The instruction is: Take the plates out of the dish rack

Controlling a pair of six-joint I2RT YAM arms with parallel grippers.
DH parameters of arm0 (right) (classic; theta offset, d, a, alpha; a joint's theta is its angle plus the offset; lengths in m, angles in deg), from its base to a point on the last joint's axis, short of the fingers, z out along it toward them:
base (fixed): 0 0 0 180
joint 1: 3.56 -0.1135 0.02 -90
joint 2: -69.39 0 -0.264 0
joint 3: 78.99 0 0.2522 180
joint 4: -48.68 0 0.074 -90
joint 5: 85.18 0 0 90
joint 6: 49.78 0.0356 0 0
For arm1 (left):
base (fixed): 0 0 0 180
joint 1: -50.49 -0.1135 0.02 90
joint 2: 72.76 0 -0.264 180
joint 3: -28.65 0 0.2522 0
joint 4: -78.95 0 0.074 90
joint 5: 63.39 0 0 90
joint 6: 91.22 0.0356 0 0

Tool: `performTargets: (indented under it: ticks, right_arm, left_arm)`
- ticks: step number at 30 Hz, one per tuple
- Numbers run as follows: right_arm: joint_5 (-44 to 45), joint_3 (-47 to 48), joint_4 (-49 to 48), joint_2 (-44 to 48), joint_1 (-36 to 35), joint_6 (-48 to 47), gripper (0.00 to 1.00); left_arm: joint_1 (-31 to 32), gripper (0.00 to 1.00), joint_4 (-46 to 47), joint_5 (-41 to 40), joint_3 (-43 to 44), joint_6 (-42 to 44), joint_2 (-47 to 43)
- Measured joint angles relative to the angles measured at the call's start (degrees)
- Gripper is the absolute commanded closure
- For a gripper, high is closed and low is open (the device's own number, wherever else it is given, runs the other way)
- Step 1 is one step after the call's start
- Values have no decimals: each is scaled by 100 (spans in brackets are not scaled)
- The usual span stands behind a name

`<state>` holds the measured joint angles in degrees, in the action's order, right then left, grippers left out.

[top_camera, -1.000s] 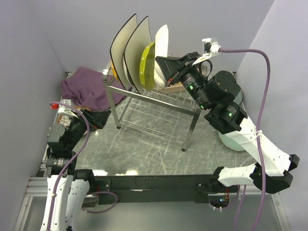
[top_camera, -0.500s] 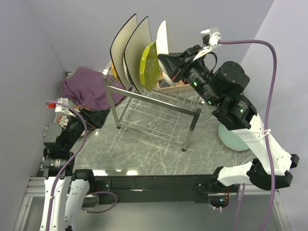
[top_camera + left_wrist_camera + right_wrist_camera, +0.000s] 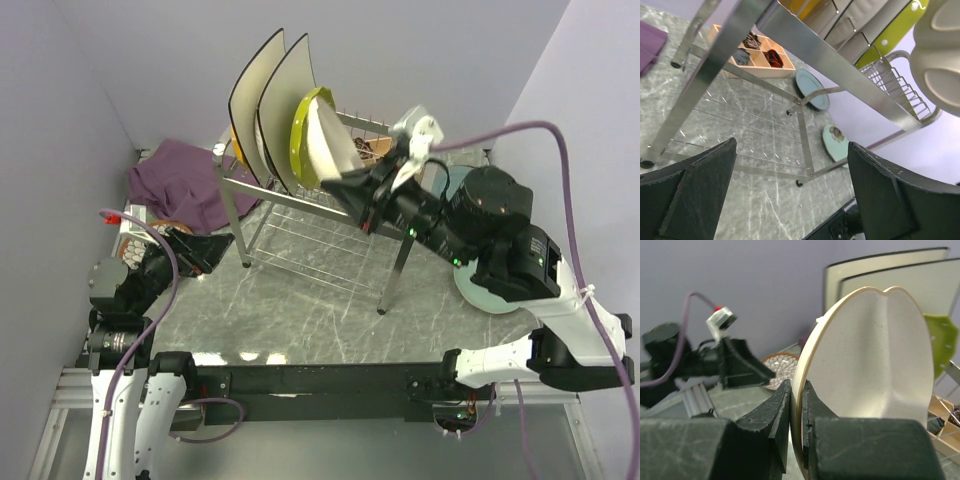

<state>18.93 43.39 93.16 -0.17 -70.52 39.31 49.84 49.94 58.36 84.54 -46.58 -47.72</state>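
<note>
The silver dish rack [image 3: 330, 210] holds two large cream square plates [image 3: 268, 100] upright, with a yellow-green round plate [image 3: 303, 128] beside them. My right gripper [image 3: 350, 185] is shut on the rim of a cream round plate [image 3: 326, 148], which tilts in the air above the rack's right half. In the right wrist view the two black fingers [image 3: 775, 415] pinch that cream plate [image 3: 870, 355] at its lower edge. My left gripper [image 3: 205, 248] is open, well above the table by the rack's left side, with nothing between its fingers [image 3: 890, 190].
A mint flower plate [image 3: 480, 295] and a teal-grey plate [image 3: 811, 95] lie on the table right of the rack. A patterned plate [image 3: 780, 367] lies at the left by a purple cloth [image 3: 185, 180]. A wooden compartment box [image 3: 752, 52] stands behind the rack.
My right arm has pulled the cream plate up out of the tines, then swung it down and forward, tilted. The left gripper has hardly moved.
</note>
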Motion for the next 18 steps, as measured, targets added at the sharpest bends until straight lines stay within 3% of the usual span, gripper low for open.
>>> performTargets:
  ticks: [7, 18]
  right_arm:
    - [1272, 87, 37, -44, -1674, -979, 100]
    - [3309, -83, -710, -302, -3335, -2302, 100]
  left_arm:
    - [0, 4, -42, 203, 0, -83, 42]
    - [0, 2, -623, 153, 352, -61, 232]
